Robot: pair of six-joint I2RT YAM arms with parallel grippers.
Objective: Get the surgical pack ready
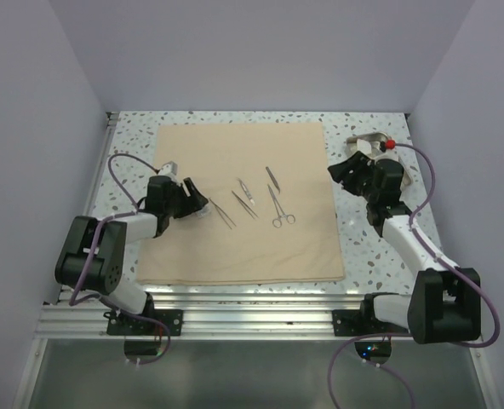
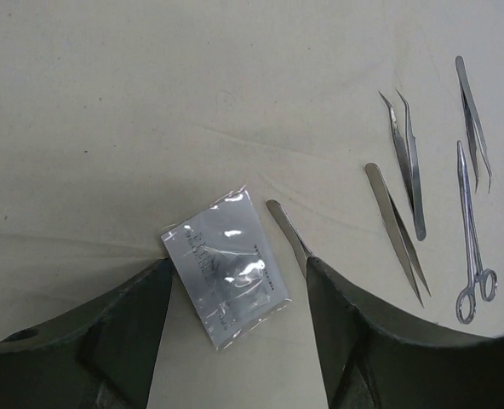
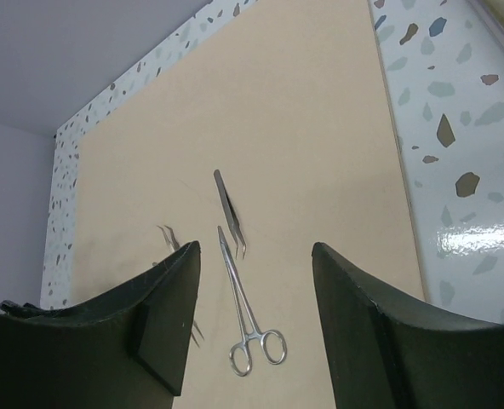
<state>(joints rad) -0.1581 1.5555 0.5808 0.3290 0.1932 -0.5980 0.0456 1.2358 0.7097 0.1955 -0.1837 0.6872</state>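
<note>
The tan cloth [image 1: 235, 247] of the surgical pack lies flat on the table. On it are a ring-handled clamp [image 1: 279, 209] and several tweezers [image 1: 244, 198]. My left gripper [image 1: 197, 203] hovers over the cloth's left part, open. In the left wrist view a clear packet [image 2: 226, 264] lies flat on the cloth [image 2: 107, 128] between my left gripper's [image 2: 239, 285] fingers [image 2: 363, 341], near the left one. My right gripper [image 1: 337, 173] is open at the cloth's right edge. In the right wrist view it [image 3: 254, 256] frames the clamp [image 3: 248, 315] and one pair of tweezers [image 3: 231, 204] from above.
A steel tray [image 1: 364, 143] with something white in it sits on the speckled table [image 1: 133, 136] behind my right gripper. Purple walls close in the left, back and right. A slim steel tool [image 2: 288, 234] runs under my left gripper's right finger.
</note>
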